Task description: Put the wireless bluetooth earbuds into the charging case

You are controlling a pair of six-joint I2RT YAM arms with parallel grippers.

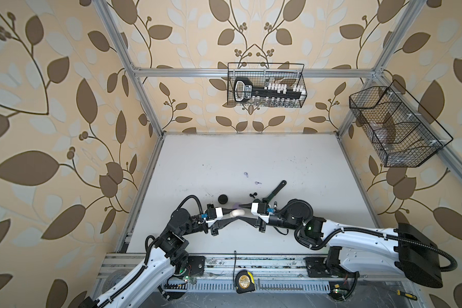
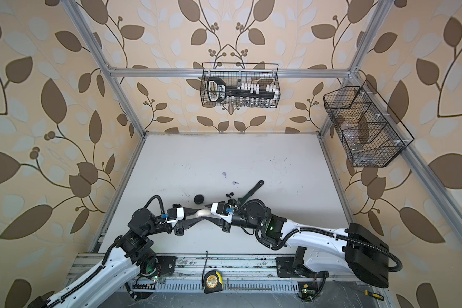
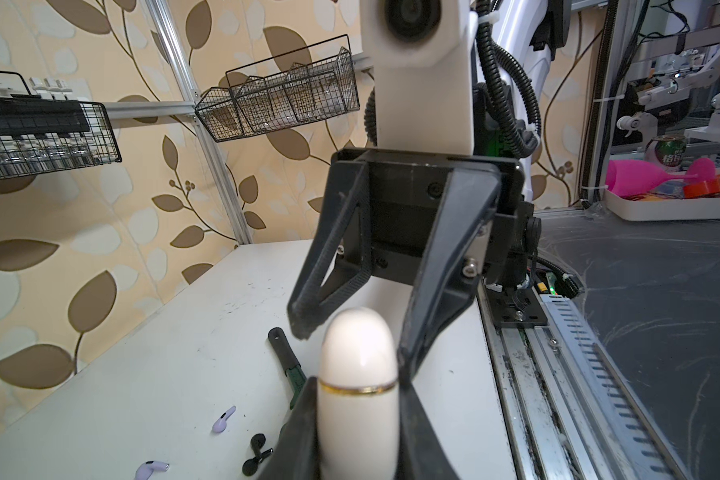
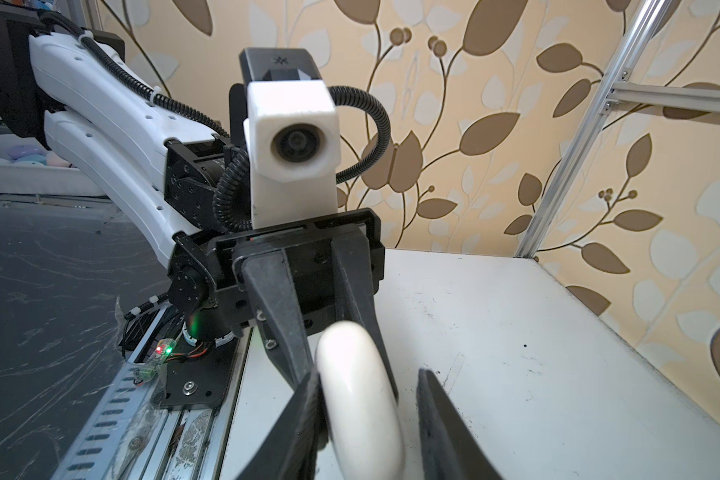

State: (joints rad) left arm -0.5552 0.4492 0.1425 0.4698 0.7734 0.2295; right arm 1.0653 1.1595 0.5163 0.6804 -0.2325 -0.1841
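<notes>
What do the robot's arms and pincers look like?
The left arm and right arm have white shells, black joints and ribbed black hoses. The left pincer and right pincer each have two black pointed fingers and a white camera block.

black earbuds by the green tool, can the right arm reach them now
Likely yes, but not at once: the right gripper straddles the white case held by the left gripper. The black earbuds lie uncovered close beside its wrist.
</notes>
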